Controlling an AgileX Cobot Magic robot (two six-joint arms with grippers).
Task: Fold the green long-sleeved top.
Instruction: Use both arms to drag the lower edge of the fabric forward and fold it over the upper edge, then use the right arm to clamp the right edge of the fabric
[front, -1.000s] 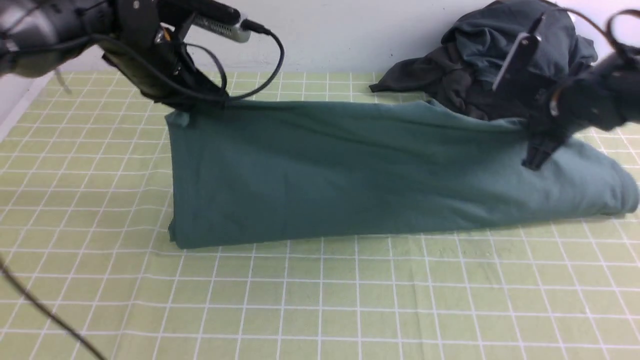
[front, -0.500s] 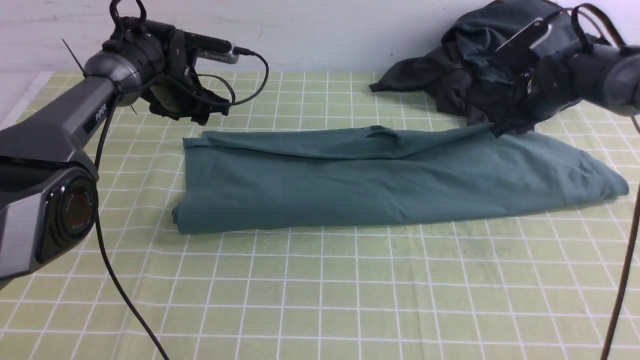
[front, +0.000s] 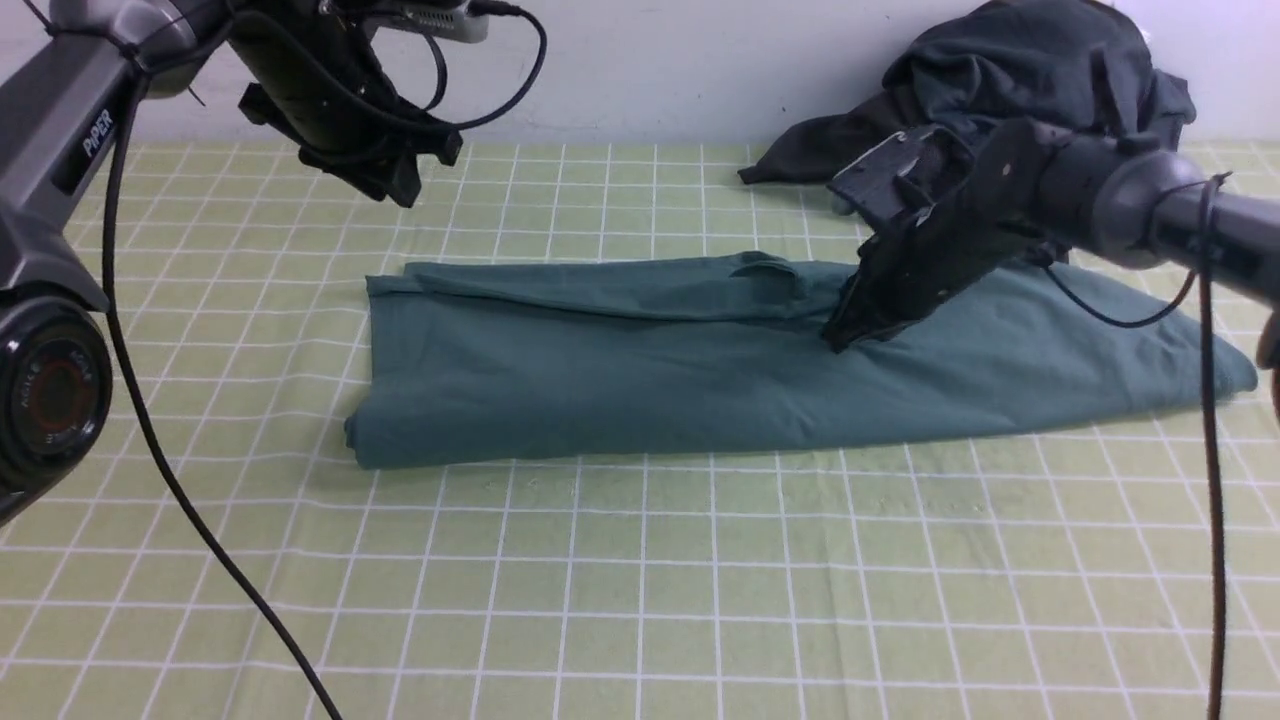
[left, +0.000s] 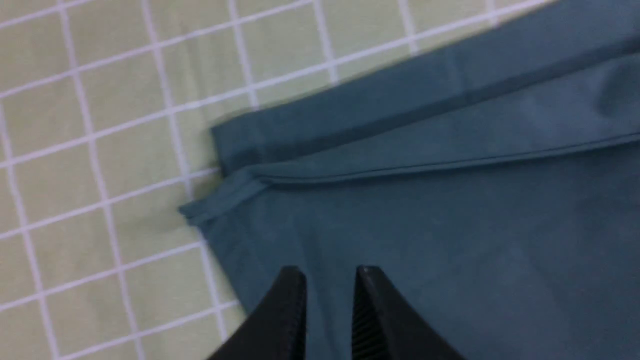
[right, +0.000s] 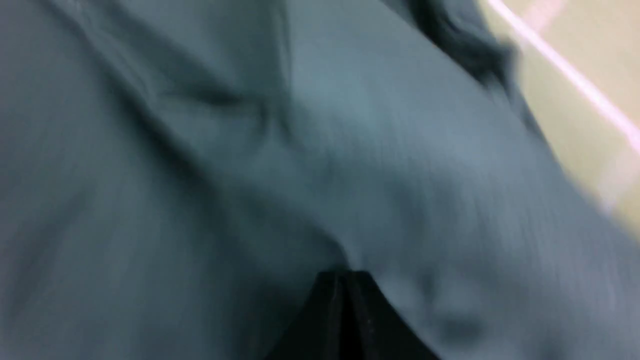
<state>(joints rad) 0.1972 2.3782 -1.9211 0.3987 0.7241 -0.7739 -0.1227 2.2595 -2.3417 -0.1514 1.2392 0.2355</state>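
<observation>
Setting: robot-manipulation lab bench. Evidence: black left arm (front: 70, 130) and right arm (front: 1150, 210) trailing a loose cable (front: 170, 480) over a table in a grid-lined yellow-green cloth (front: 640, 600). Bare white wall (front: 650, 60) behind. Garments only: green long-sleeved top (front: 650, 380), dark clothes (front: 1030, 70).

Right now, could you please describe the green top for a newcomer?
On the checked tablecloth, mid-table, the green long-sleeved top lies folded in a long flat band. Unlike the dark grey clothes heaped by the wall, it is teal and smooth.

Green top (front: 700, 370), dark clothes (front: 1000, 80) on tablecloth (front: 640, 600)
</observation>
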